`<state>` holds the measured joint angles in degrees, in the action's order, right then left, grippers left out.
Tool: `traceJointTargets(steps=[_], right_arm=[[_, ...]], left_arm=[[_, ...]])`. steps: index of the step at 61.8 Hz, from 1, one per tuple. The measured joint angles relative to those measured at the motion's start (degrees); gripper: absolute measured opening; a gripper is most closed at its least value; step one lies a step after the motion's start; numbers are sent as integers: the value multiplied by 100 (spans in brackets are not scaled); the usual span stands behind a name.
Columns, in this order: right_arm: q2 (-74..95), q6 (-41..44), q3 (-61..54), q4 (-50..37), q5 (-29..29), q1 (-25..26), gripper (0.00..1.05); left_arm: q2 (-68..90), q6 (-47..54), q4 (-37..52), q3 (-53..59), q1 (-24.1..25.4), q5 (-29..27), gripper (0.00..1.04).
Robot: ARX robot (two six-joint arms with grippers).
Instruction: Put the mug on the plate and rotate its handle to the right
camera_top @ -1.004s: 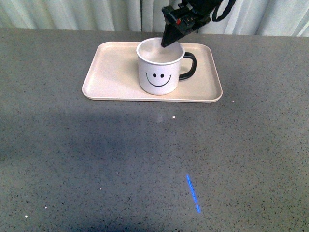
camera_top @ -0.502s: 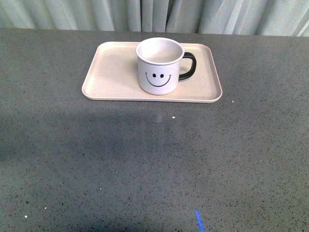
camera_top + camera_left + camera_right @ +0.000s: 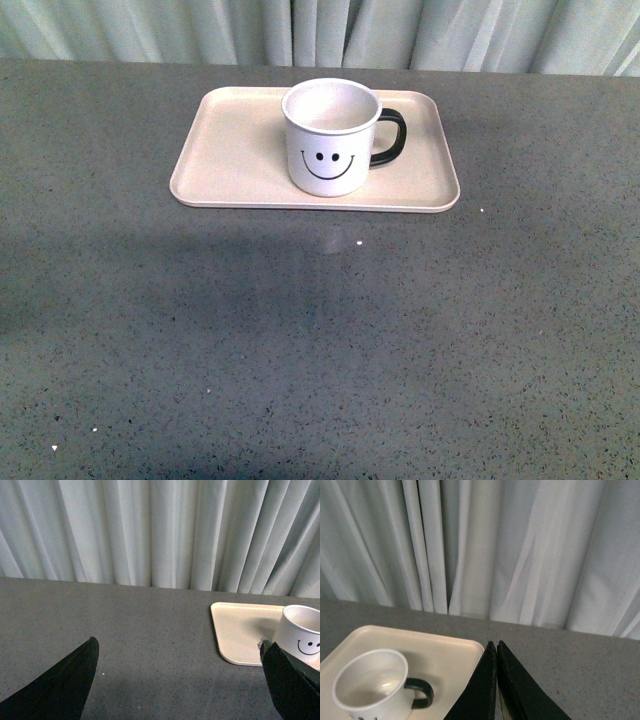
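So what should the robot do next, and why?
Probably nothing but keep both arms back. The mug stands upright on the plate, its handle pointing right, and neither gripper touches it: left gripper open, right gripper shut and empty.

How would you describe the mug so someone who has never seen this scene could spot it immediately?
On the grey speckled table, find the pale pink-beige rectangular tray near the curtain. The mug stands upright on it, right of the tray's middle. It is the only thing on the tray: white, with a black smiley face and a glossy black handle pointing right.
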<state>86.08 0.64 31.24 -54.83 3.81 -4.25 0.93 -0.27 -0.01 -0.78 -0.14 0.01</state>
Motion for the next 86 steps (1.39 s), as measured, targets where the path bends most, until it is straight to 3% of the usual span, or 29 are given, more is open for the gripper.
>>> traceJointTargets(steps=[20, 38, 45, 86], right_arm=[[-1270, -2, -1493, -168, -361, 398, 2], [-2612, -4, -2380, 306, -380, 422, 2], [-2728, -2, -2695, 68, -378, 422, 2], [-5490, -4, -3016, 2422, -380, 422, 2]], left_arm=[[-2, 0, 0, 0, 0, 0, 95], [-2, 0, 0, 0, 0, 0, 95], [-2, 0, 0, 0, 0, 0, 95], [-2, 0, 0, 0, 0, 0, 95]])
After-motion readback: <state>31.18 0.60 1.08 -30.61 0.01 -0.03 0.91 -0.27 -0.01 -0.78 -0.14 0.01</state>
